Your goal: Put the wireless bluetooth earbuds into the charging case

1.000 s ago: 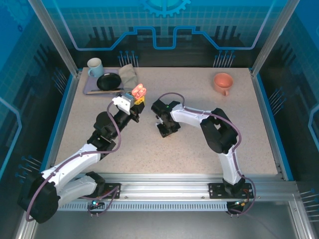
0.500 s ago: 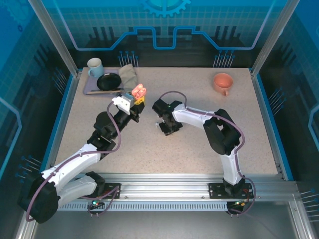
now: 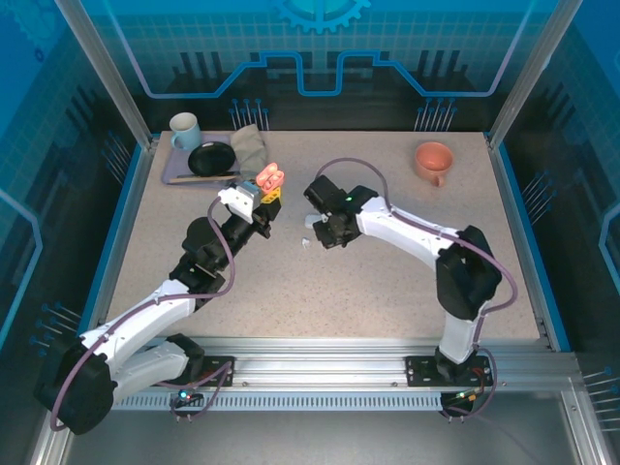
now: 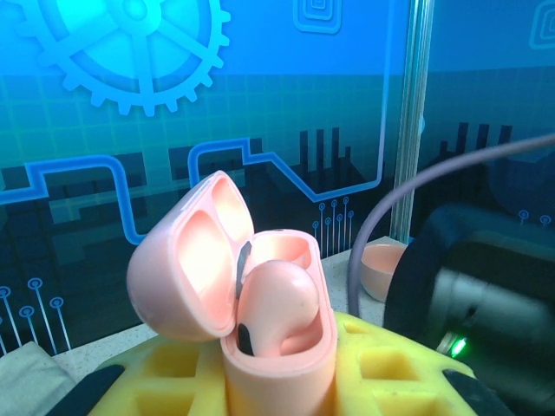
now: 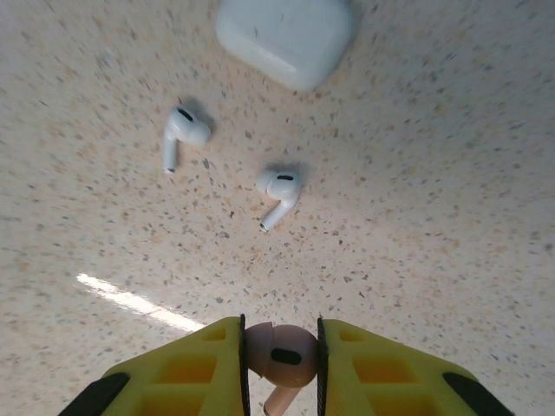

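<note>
Right tool (image 5: 279,328) risen, pinching pink earbud (image 5: 279,355); left tool (image 3: 271,193) clamps open pink case (image 4: 182,277).

No legible text, label, brand or number anywhere.

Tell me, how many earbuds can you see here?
4. A white earbud and a second white earbud lie apart on the table; a pink earbud is pinched between the right fingers; another pink earbud sits in the open pink case held by the left fingers.
</note>
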`<act>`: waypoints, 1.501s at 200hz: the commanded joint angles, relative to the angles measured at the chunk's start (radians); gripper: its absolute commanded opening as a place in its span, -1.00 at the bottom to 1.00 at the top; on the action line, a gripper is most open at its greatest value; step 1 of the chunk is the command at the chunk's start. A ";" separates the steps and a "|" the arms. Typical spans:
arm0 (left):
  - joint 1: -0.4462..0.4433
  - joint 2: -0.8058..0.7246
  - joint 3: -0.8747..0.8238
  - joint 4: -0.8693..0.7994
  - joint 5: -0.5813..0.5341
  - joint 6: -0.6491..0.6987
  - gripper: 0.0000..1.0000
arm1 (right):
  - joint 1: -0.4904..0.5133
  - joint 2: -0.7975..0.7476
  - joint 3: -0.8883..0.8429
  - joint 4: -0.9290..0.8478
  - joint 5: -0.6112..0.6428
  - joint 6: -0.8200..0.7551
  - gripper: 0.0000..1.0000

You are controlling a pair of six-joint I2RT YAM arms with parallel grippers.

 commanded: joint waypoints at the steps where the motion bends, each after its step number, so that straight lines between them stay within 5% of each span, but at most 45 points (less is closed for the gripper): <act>1: 0.007 -0.001 0.011 0.034 0.022 -0.006 -1.00 | -0.025 -0.116 0.051 -0.021 0.034 0.012 -0.54; 91: 0.006 0.012 0.056 -0.025 0.124 -0.011 -1.00 | -0.030 -0.352 0.219 0.258 0.026 -0.183 -0.50; 186: 0.007 0.084 0.222 -0.160 0.268 -0.078 -1.00 | -0.031 -0.357 0.165 0.503 -0.167 -0.312 -0.50; 300: 0.007 0.115 0.293 -0.213 0.325 -0.087 -1.00 | -0.030 -0.334 0.124 0.533 -0.255 -0.298 -0.50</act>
